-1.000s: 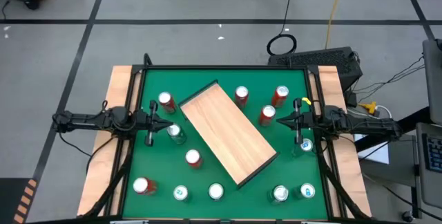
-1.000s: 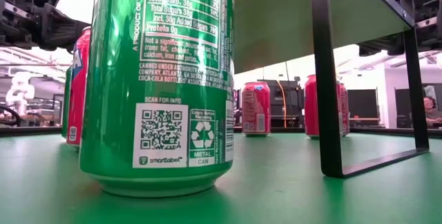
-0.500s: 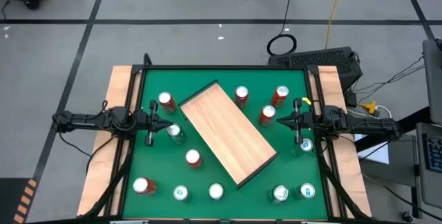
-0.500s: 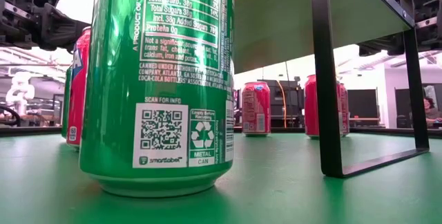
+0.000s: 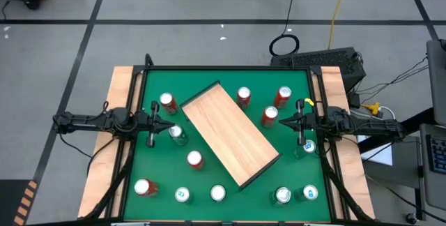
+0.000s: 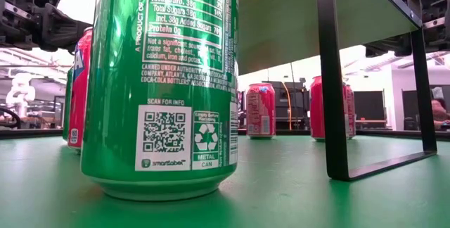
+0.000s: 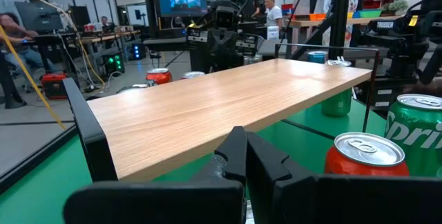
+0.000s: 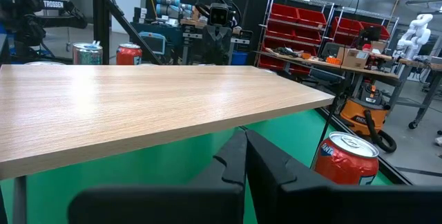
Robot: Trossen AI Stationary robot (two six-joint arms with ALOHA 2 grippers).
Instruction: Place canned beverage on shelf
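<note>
Cans stand scattered upright over the green table top [image 5: 226, 194], red ones and green ones, none of them on the flat light wood-grain shelf [image 5: 230, 132] with thin dark legs, which sits diagonally across the middle. The left gripper [image 5: 162, 122] waits at the table's left edge, fingers pressed together and holding nothing, just beside a red drink can [image 5: 167, 102] and a silver-topped green can [image 5: 178, 134]. The right gripper [image 5: 284, 121] waits at the opposite edge, likewise closed and empty, its tips close to a red soda can [image 5: 270, 116]. From table height, a green can with a QR label [image 6: 165, 80] looms right in front.
</note>
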